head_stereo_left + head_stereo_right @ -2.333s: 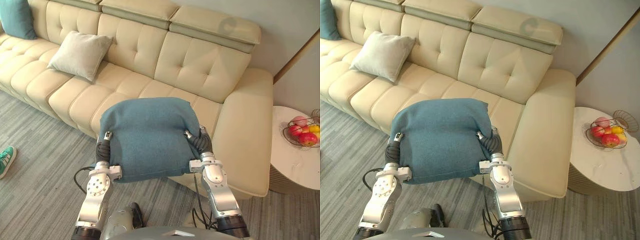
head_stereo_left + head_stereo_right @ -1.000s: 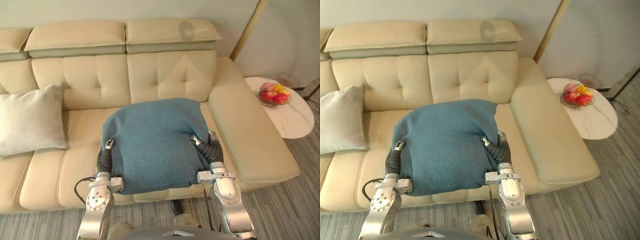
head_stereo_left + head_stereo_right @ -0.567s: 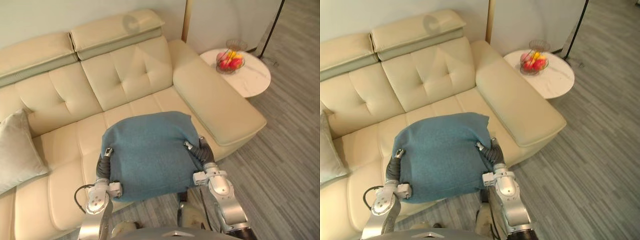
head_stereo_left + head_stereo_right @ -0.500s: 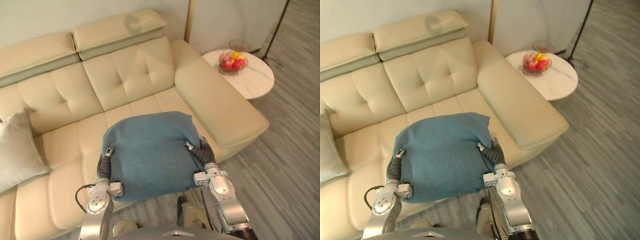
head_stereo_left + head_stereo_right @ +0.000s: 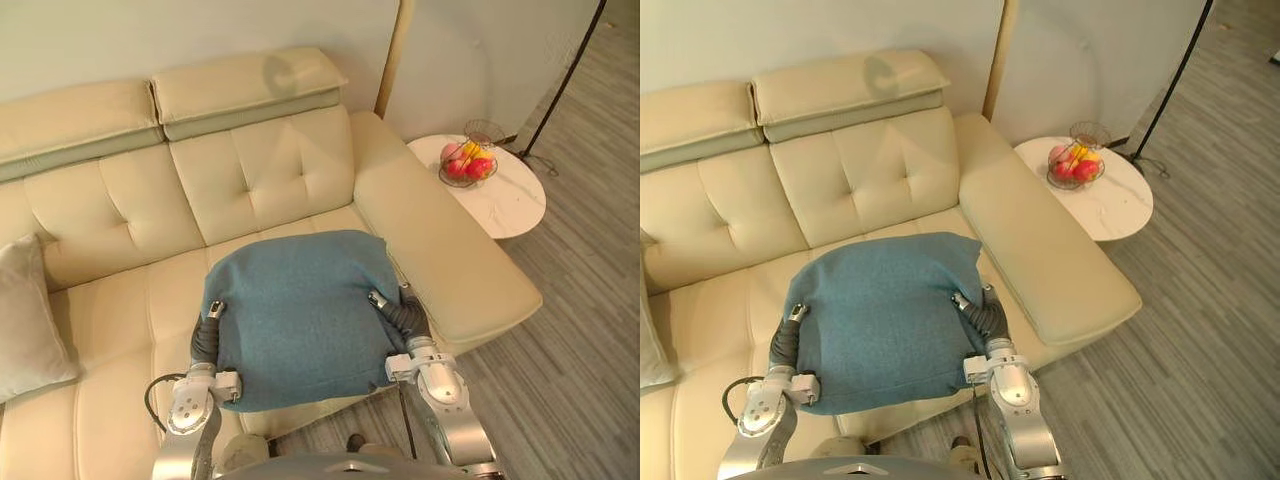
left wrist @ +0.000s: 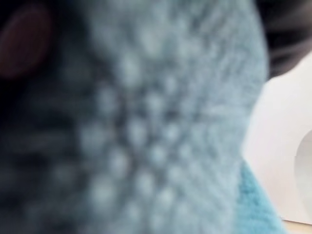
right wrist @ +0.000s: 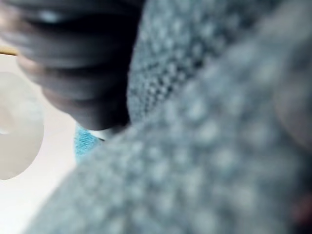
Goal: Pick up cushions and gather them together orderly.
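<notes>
You have the cushion (image 5: 295,310) directly before you, over the front edge of the sofa (image 5: 250,170) seat, toward its right end. Your left hand (image 5: 207,335) sits against the cushion's left side and your right hand (image 5: 400,318) against its right side. A second cushion (image 5: 25,320) sits on the seat at your far left, well apart from the first. Right of the sofa's right armrest, a side table stands on the floor (image 5: 580,330). A fruit basket (image 5: 468,165) rests on its tabletop (image 5: 515,205), toward the rear edge.

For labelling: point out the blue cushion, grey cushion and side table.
blue cushion (image 5: 295,310): left eye view, its centre.
grey cushion (image 5: 30,320): left eye view, its centre.
side table (image 5: 510,205): left eye view, bare top.
</notes>
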